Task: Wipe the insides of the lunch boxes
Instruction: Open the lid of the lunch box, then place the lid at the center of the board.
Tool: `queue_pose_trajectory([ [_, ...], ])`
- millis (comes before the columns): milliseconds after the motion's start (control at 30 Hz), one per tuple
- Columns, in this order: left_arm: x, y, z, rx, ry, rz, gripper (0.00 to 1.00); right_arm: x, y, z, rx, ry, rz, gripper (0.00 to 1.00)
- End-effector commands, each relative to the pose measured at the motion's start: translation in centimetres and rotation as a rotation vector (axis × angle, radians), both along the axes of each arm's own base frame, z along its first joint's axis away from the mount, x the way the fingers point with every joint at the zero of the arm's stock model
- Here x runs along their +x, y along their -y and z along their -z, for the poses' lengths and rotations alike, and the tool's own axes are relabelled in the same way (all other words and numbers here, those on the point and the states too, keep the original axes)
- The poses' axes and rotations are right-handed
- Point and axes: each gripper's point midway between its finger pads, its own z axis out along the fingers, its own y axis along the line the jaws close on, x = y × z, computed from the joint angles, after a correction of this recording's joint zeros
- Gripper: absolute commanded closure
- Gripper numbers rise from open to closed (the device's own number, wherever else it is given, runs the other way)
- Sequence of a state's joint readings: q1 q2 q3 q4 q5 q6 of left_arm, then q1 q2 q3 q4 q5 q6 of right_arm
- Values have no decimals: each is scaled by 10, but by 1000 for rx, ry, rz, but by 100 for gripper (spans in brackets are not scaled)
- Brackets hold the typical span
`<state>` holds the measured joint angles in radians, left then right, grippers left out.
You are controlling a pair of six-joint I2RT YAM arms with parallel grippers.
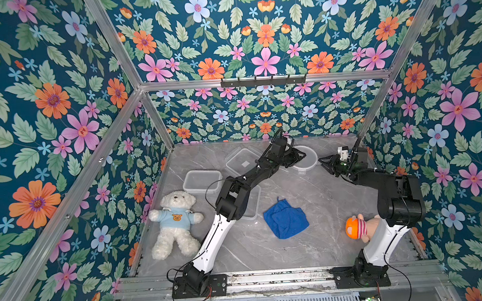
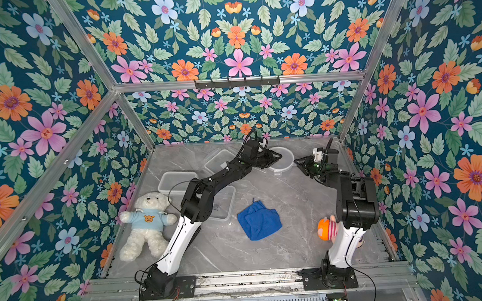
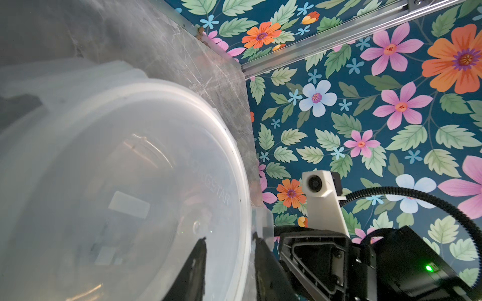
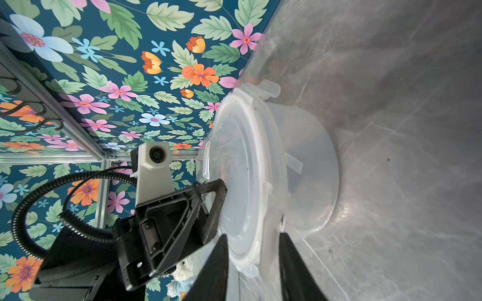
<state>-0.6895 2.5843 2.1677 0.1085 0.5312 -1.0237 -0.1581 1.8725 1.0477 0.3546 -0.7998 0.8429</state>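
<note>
Nearest you, the blue cloth (image 1: 286, 219) lies on the bench (image 1: 310, 246). Past it, the square box (image 1: 254, 204) sits partly under the left arm (image 1: 236, 191), with the rectangular box (image 1: 202, 181) just behind. Farthest stands the round box (image 4: 310, 187), lid (image 4: 234, 166) on. Your right gripper (image 4: 253, 239) has its jaws spread astride the lid's edge. The left gripper (image 3: 229, 239) straddles the rim too, and you cannot tell whether it pinches.

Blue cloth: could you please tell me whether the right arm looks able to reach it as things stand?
Probably yes. The cloth lies uncovered on the table, nearer the arm's base than the round box where the right claw is, and nothing stands between.
</note>
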Motion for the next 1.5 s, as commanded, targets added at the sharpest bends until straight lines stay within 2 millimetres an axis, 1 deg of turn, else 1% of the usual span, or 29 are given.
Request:
queue_pose_trajectory([
  [0,-15,-19,64,171,-166,-30,65,2,-5,-2,0,13,-30,71],
  [100,-16,-19,65,174,-167,-28,66,7,-4,8,16,-24,-21,75],
  [200,-17,-20,64,175,-163,-26,66,10,-4,12,29,-35,-19,78],
  [300,-17,-20,66,176,-164,-24,65,13,-4,7,35,-16,-23,87],
  [333,-17,-20,66,175,-167,-23,65,13,-4,6,36,-11,-25,95],
  [367,-17,-20,66,172,-168,-24,66,13,-4,4,32,-9,-22,100],
  [433,-17,-19,65,167,-167,-22,65,13,-4,0,24,1,-24,100],
  [467,-17,-19,64,166,-167,-22,63,12,-4,-3,20,4,-24,100],
  [533,-15,-21,55,159,-157,-25,54,11,-5,-9,22,12,-32,100],
  [567,-14,-23,48,153,-148,-30,51,9,-6,-14,22,24,-38,100],
  [633,-11,-30,30,145,-120,-43,48,7,-7,-26,22,46,-45,100],
  [833,-4,-69,-41,102,-16,-118,47,-6,-19,-68,-2,114,-78,100],
  [933,-5,-89,-69,95,26,-152,47,-14,-35,-90,-23,147,-118,100],
  [1033,-9,-107,-87,91,53,-178,47,-22,-61,-111,-46,176,-190,100],
  [1100,-11,-118,-93,96,61,-197,47,-32,-81,-136,-70,217,-245,100],
  [1167,-13,-127,-95,95,64,-209,48,-40,-100,-152,-91,234,-293,100],
  [1267,-18,-136,-93,86,57,-224,48,-51,-122,-173,-112,252,-347,100],
  [1367,-22,-141,-91,87,50,-231,49,-60,-131,-192,-137,261,-365,100],
  [1433,-24,-143,-87,92,45,-231,49,-65,-125,-201,-194,253,-337,100],
  [1467,-25,-143,-85,94,39,-228,49,-67,-116,-203,-256,241,-305,100],
])
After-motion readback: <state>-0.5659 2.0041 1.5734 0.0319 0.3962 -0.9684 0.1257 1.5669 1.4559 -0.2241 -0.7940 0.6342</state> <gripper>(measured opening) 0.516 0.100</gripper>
